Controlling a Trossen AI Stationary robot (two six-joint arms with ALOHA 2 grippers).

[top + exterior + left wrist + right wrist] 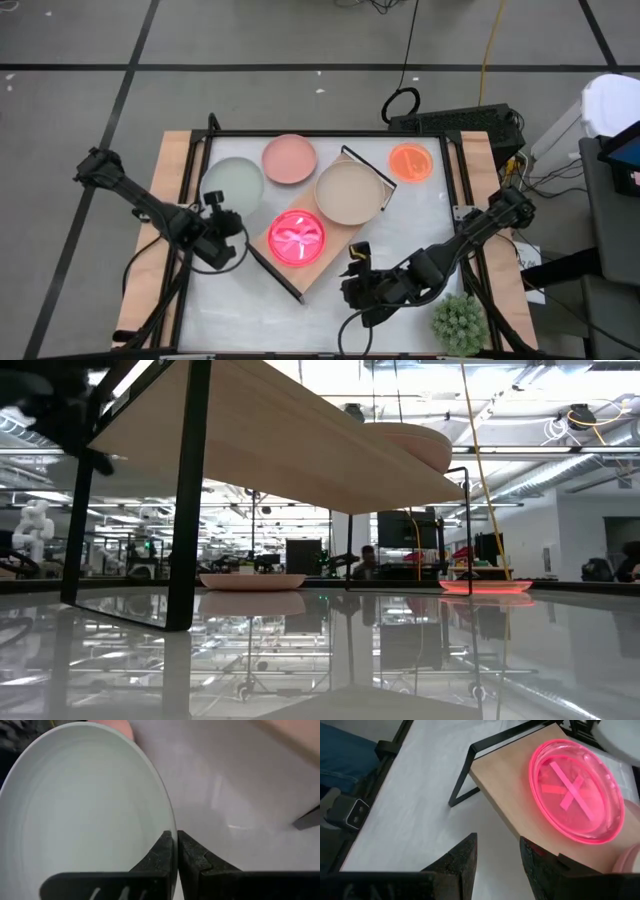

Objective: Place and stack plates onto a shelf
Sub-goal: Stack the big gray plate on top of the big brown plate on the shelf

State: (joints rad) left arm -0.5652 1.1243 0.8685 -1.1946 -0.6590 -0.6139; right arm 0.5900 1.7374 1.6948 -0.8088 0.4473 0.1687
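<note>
Left wrist view: nearest my lens, the left gripper (175, 851) has its two dark fingers pinched together on the rim of the pale grey plate (85, 815), whose bowl fills the frame to one side of the jaws. The white tabletop (235, 785) lies beyond.

High view: I read the same grip from above. The left gripper (222, 232) sits at the near edge of the pale grey plate (232, 184), which lies off the shelf's left end. The shelf (345, 225) is a light-wood board on black frame ends, and its long axis runs diagonally, from the near centre of the table up toward the far right. It already carries the neon pink plate (297, 238) on its near end and the beige plate (348, 193) on its far end. The dusty pink plate (289, 159) and the orange plate (410, 162) rest on the table behind it.

Governing relation: the shelf lies to the right of the held plate, just beside it, so I judge that my next move is a lift and a short carry rightward over the board's long edge. The left arm is the nearer one for this plate.

Right wrist view: the right gripper (497, 851) waits with its fingers apart and holding nothing, pointed at the shelf's near corner and the neon pink plate (576, 790).
</note>
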